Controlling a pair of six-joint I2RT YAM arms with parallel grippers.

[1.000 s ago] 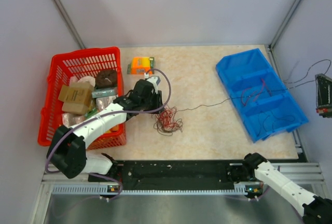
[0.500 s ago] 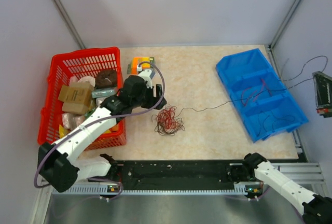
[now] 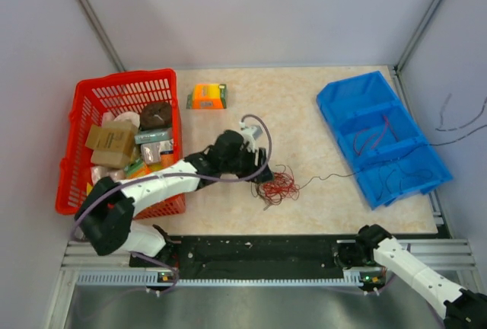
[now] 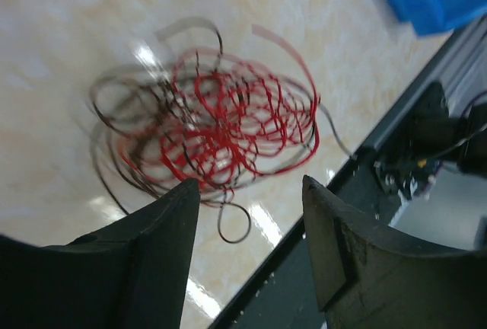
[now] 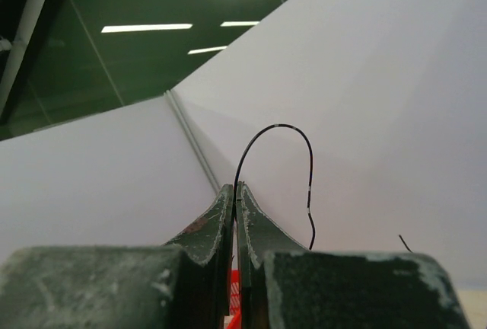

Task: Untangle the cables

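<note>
Snagging is your risk: cables (image 3: 280, 184) lie bundled mid-counter toward the near edge, just ahead of your left jaws, which gape empty. Right jaws pinch a black strand (image 5: 278, 125); pull hard and the knot may tighten or drag.

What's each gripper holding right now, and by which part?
The left gripper holds nothing; it is open above the bundle. The right gripper is shut on a thin black wire, pinched between its jaws; whether near its end cannot be told.
</note>
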